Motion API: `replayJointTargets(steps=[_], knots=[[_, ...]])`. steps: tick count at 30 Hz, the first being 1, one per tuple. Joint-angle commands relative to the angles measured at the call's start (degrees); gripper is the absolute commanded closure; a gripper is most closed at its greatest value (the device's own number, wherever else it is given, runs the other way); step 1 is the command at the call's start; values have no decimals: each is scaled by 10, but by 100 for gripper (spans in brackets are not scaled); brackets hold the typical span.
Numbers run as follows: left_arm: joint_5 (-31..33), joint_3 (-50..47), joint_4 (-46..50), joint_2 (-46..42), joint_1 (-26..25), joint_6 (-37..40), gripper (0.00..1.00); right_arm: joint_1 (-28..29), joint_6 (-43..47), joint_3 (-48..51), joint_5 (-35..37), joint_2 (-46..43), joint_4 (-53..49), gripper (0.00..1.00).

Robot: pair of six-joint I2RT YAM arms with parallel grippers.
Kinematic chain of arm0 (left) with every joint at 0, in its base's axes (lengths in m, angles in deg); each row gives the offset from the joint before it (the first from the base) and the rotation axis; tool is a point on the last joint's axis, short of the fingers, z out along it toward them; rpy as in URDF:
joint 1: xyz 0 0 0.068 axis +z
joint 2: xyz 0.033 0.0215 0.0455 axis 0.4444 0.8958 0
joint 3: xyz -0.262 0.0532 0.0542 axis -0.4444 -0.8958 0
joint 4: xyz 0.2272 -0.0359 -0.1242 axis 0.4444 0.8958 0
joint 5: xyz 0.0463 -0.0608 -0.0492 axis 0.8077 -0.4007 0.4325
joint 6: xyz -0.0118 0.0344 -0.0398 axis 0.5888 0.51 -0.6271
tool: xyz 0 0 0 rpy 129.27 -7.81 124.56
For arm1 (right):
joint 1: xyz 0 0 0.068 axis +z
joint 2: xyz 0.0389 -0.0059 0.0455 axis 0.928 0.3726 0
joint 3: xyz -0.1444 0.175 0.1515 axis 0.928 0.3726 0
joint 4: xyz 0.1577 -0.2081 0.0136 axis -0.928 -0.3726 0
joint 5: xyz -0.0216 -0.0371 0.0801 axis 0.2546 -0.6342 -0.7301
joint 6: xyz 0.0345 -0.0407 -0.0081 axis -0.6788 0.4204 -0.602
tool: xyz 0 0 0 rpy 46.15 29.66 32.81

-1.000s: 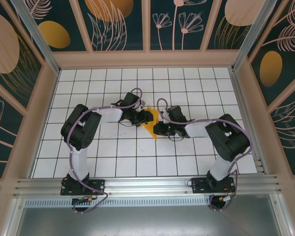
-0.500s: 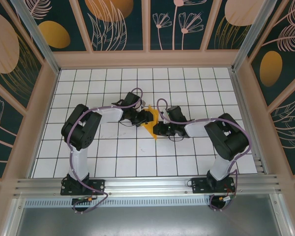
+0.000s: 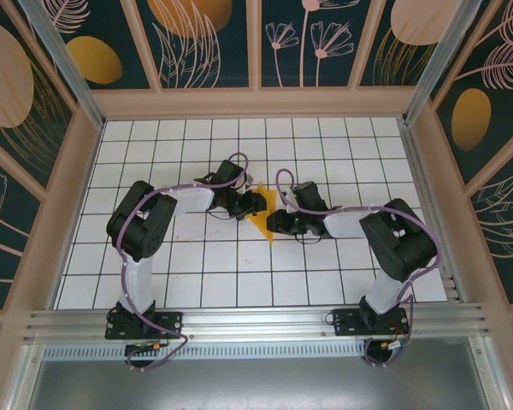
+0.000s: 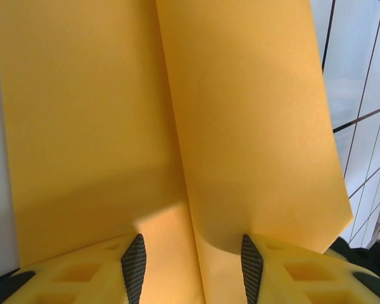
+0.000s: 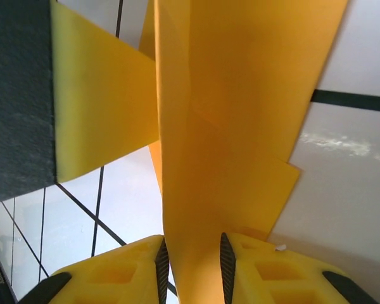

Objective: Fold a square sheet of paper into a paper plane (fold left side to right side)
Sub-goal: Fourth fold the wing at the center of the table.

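1. Two grippers meet at the middle of the table, one on each of the two arms. The left gripper (image 3: 256, 203) comes in from the left and the right gripper (image 3: 275, 224) from the right, just beside each other.
2. In the left wrist view, the left gripper's two dark pads (image 4: 134, 266) stand well apart. A raised crease of the paper runs up between them, and they clamp nothing.
3. In the right wrist view, the right gripper's two pads (image 5: 225, 266) are parted by a narrow gap. A band of the paper runs through this gap, and I cannot tell whether either pad touches it.
4. One piece of orange-yellow paper (image 3: 263, 225) is in the scene, plain and unmarked. It lies between the two grippers at the table's centre and is partly hidden by them. Its pointed end faces the near edge.
5. The paper is folded into overlapping layers. The left wrist view shows one long crease, and the right wrist view shows a stepped corner on the right side.
6. One white table (image 3: 197, 282) with a black grid carries everything.
7. One purple cable (image 3: 278, 179) loops along each arm, two in all.
8. One metal rail (image 3: 256, 320) at the near edge holds both arm bases.
9. Dark patterned wall panels (image 3: 205, 43) stand around the other three sides.
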Motion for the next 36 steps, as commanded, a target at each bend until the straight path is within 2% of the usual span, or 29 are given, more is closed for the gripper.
replayJointTargets(steps=[1, 5, 7, 11, 20, 32, 36], knots=[[30, 4, 27, 27, -3, 10, 53, -9, 16, -3, 2, -42, -16, 65], [31, 4, 28, 27, -3, 10, 53, -44, 7, -4, -69, -67, 5, 56], [31, 5, 28, 28, -3, 10, 53, -57, 7, -13, -76, -68, 0, 54], [31, 3, 26, 26, -3, 9, 53, -75, 14, -31, -68, -46, -12, 55], [31, 2, 26, 26, -3, 9, 53, -76, -15, -57, -93, 14, 46, 57], [32, 3, 27, 25, -3, 9, 53, -75, -20, -84, -103, 59, 53, 70], [32, 2, 28, 25, -3, 9, 53, -75, -16, -89, -101, 68, 46, 79]])
